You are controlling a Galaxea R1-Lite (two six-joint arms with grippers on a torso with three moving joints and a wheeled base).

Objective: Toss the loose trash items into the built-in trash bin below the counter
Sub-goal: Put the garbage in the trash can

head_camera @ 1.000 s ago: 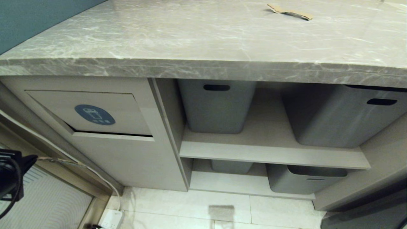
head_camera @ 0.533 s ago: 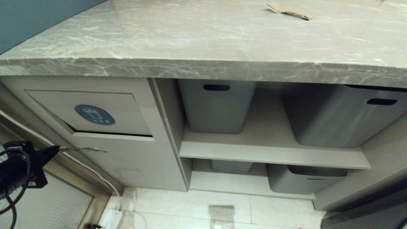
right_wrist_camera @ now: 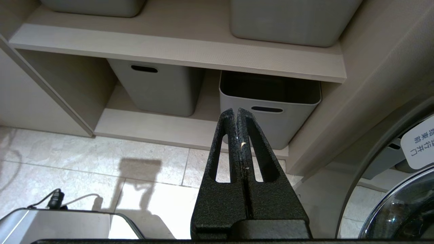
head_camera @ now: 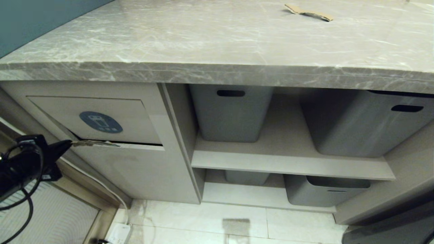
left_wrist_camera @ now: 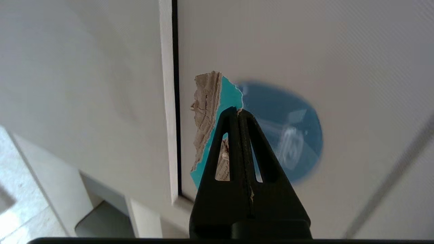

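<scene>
My left gripper (head_camera: 69, 143) is shut on a torn brown cardboard scrap (head_camera: 96, 143) with a teal printed side (left_wrist_camera: 205, 108). It holds the scrap level against the beige front of the built-in trash bin (head_camera: 67, 112). The scrap's far end lies at the dark gap under the tilting flap, just below the round blue sticker (head_camera: 100, 122). In the left wrist view the left gripper (left_wrist_camera: 238, 110) has that sticker (left_wrist_camera: 288, 135) just to its right. Another brown scrap (head_camera: 309, 13) lies far back on the grey marble counter (head_camera: 203, 40). My right gripper (right_wrist_camera: 236, 110) is shut and empty, low before the shelves.
Right of the bin, open shelves (head_camera: 288, 162) hold grey tubs with slot handles (head_camera: 230, 115) (head_camera: 362, 122) (head_camera: 325, 191). A white power strip with its cable (head_camera: 118, 234) lies on the tiled floor at the cabinet's foot. A round appliance door (right_wrist_camera: 400, 210) stands at the right.
The left gripper has moved right with the scrap, from beside the cabinet to the gap under the flap. The right arm has not moved.
</scene>
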